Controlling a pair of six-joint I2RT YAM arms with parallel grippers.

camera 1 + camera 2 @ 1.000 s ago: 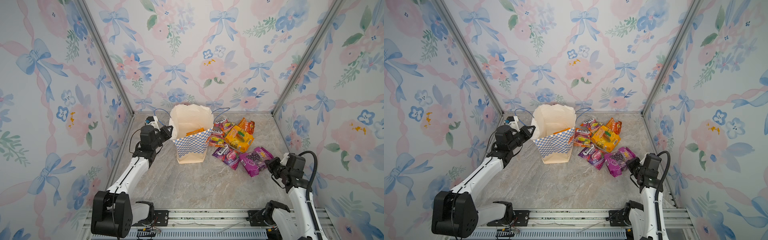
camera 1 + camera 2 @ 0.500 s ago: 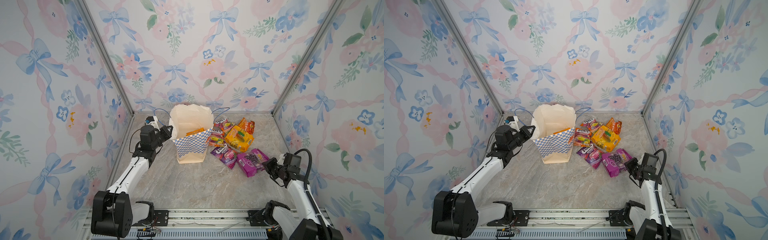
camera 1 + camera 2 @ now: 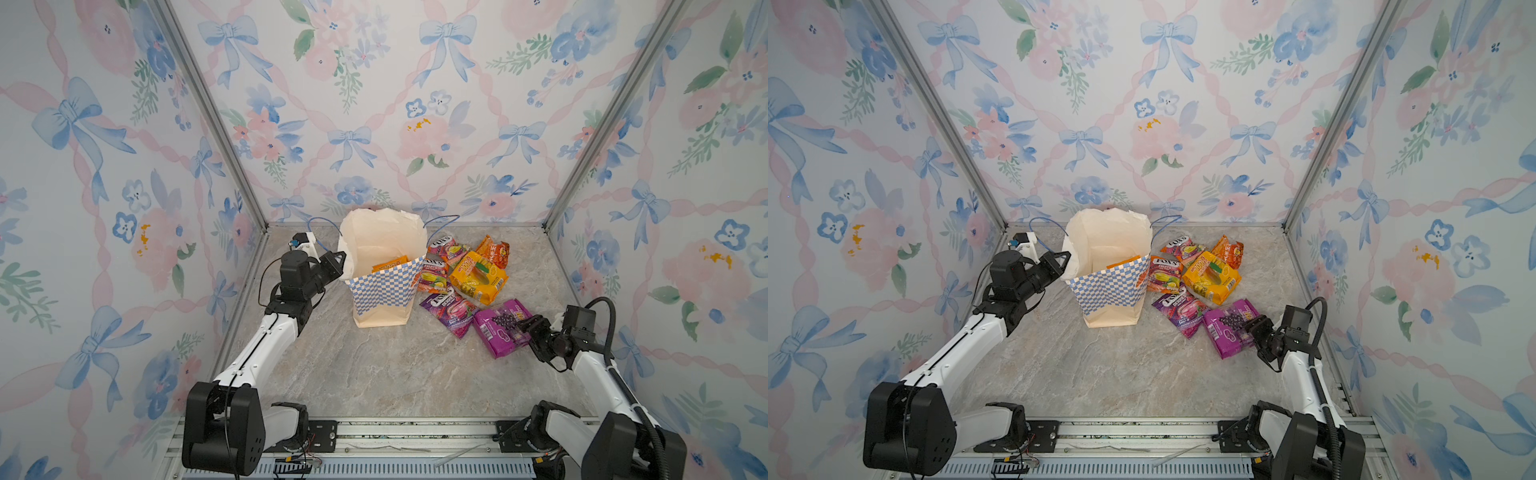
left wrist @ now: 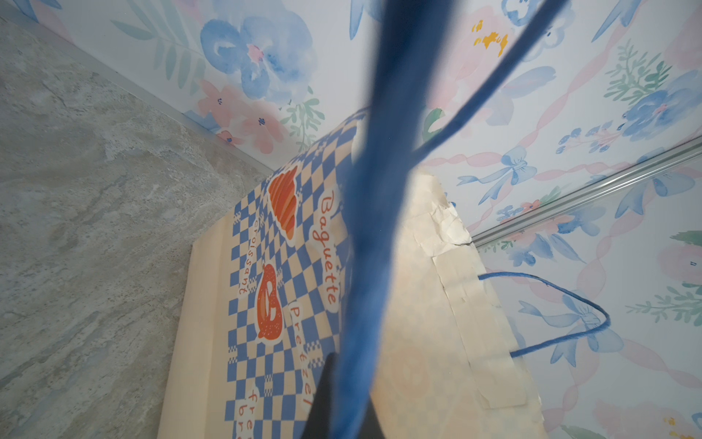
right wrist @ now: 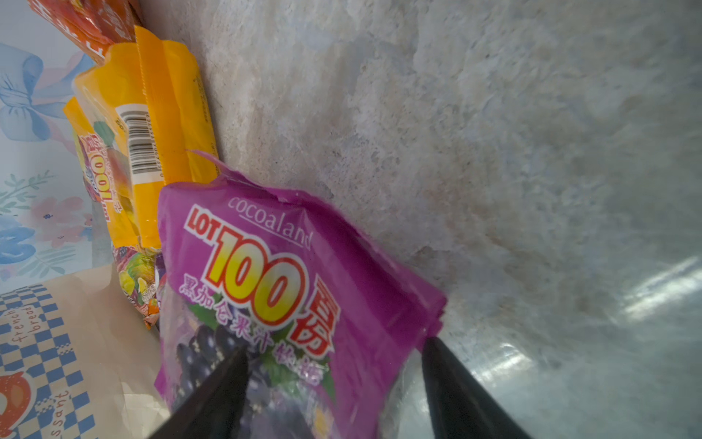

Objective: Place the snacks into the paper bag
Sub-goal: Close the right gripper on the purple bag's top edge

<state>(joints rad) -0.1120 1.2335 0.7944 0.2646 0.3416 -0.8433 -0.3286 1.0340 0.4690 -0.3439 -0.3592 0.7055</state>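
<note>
The paper bag (image 3: pixel 384 291) stands upright and open-topped near the back of the table (image 3: pixel 395 374). It is cream-white with a blue-and-white checked band below the rim, and one side is printed with pastries and the words "Baguette" and "Pretzel". Thin blue cord handles (image 3: pixel 442 220) splay outward on both sides. One orange packet (image 3: pixel 388 265) rests inside against the front wall.

Six packets lie in an overlapping cluster just right of the bag:
- Two FOX'S packs (image 3: pixel 432 274) nearest the bag.
- A yellow pack (image 3: pixel 478 278).
- An orange chip bag (image 3: pixel 492 251), farthest back.
- A purple FOX'S pack (image 3: pixel 449 309).
- A magenta grape pack (image 3: pixel 498 332) marked "LOT 100", at the front, face up.
</note>
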